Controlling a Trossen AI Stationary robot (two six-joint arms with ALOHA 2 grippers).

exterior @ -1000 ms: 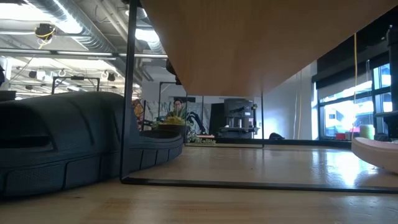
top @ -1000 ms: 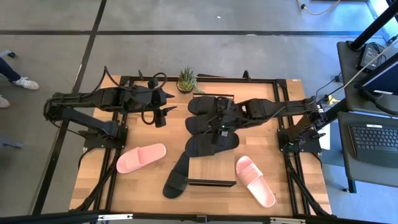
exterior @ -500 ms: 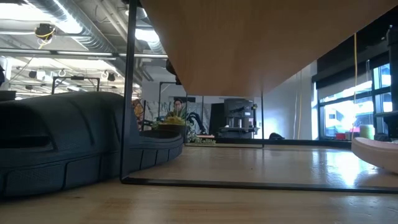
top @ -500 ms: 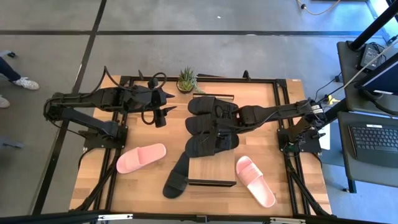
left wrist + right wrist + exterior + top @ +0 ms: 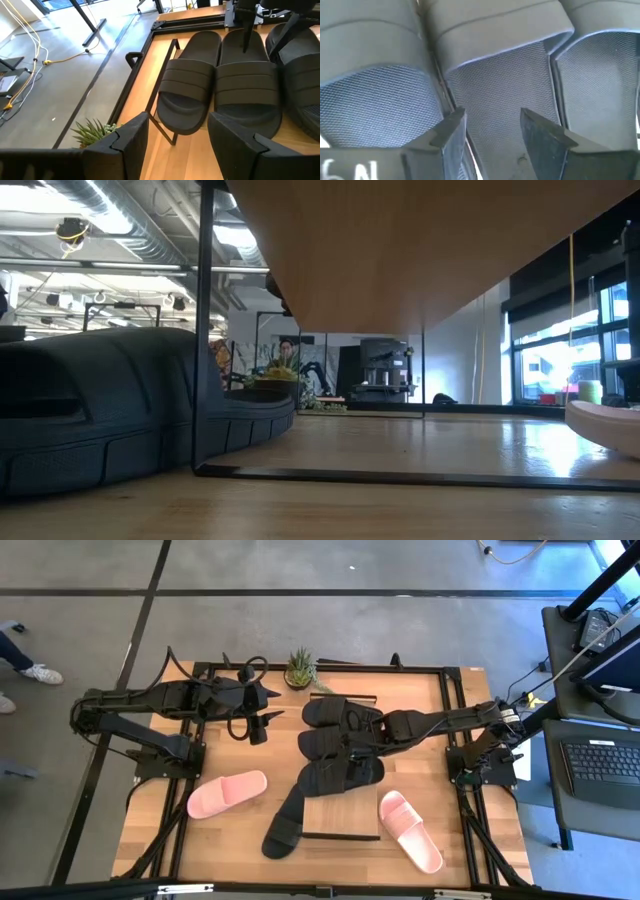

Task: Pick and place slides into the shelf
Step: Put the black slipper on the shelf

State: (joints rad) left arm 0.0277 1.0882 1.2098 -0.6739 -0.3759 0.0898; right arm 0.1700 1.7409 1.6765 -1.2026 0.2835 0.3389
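Three black slides [image 5: 338, 740] lie side by side on the shelf [image 5: 340, 816], whose bare plank end faces the near edge. A fourth black slide [image 5: 284, 821] lies slanted at the shelf's left near corner. One pink slide [image 5: 227, 793] rests on the table to the left and another [image 5: 410, 831] to the right. My right gripper [image 5: 356, 743] is open, low over the middle black slide [image 5: 495, 85]. My left gripper [image 5: 258, 726] is open and waits left of the shelf. In the left wrist view it [image 5: 179, 146] faces the far slides [image 5: 192, 85]. My right gripper reaches in slanting down from the table's right. Its open fingers [image 5: 546, 140] stand over the middle black slide's mesh footbed [image 5: 500, 105], just behind the strap. I cannot tell whether they touch it.
A small potted plant [image 5: 299, 668] stands at the far edge. The low view looks under the shelf's plank [image 5: 400, 250], past its thin dark leg [image 5: 200, 330], with a black slide [image 5: 90, 410] on one side and a pink slide's tip [image 5: 605, 425] on the other. A person's shoes [image 5: 35, 672] show on the floor.
My right gripper has come down onto the row of black slides and is still moving slowly.
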